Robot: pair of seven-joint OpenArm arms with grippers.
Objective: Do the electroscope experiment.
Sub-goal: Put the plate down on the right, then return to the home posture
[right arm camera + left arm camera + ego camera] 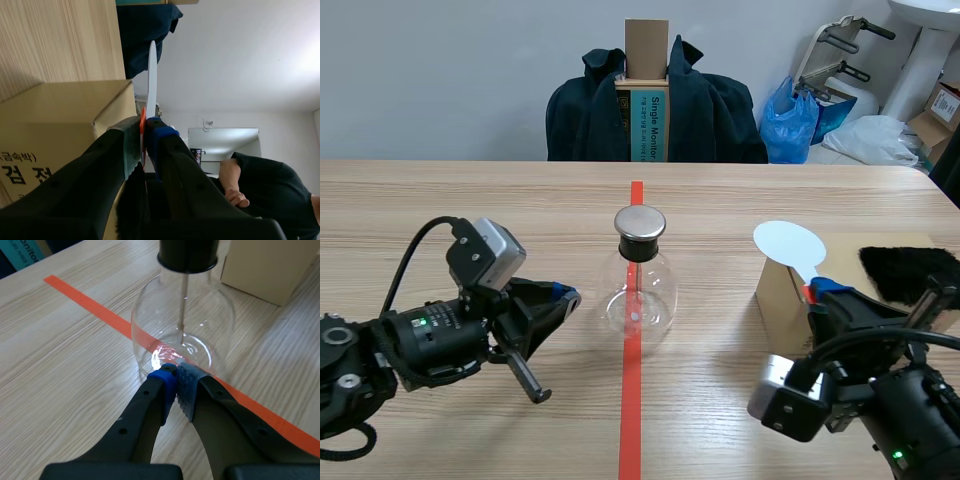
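One flask (640, 280), clear glass, stands midway between the desk's (470, 200) side edges. Our left end effector (176, 380), closed and empty, sits right by its base; our right end effector (820, 290) pinches a white paddle (789, 243). We fear a nudge tipping the flask.

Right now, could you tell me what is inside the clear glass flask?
A thin metal rod hangs from the black, silver-topped stopper; its lower end is unclear among reflections.

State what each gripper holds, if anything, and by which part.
The right gripper pinches the white disc paddle by its orange-red handle; the left gripper, shut, holds nothing beside the electroscope.
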